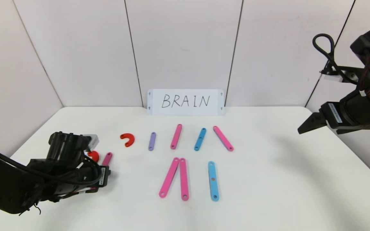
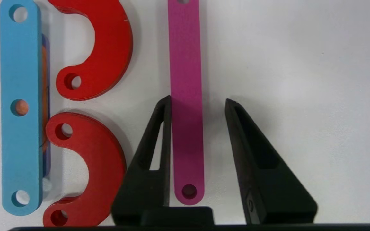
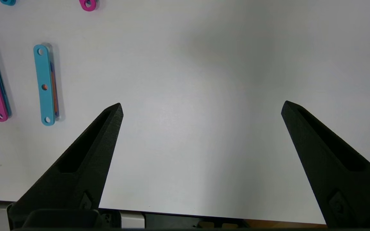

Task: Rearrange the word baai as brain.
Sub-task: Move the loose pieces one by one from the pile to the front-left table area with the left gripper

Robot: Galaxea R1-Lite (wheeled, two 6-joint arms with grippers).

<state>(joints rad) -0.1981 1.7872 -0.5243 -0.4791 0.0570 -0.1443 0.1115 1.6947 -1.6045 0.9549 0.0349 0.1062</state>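
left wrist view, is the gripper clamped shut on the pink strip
No, the left gripper stands open around the pink strip, with a gap on one side.

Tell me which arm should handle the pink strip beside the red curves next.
Left. The left end effector is low over the table and straddles the pink strip, its fingers open beside the red curves. The right end effector hangs raised far to the right.

Pink strip [image 2: 186, 96] flat beside red curves [image 2: 101, 51], blue strip [image 2: 20, 106].
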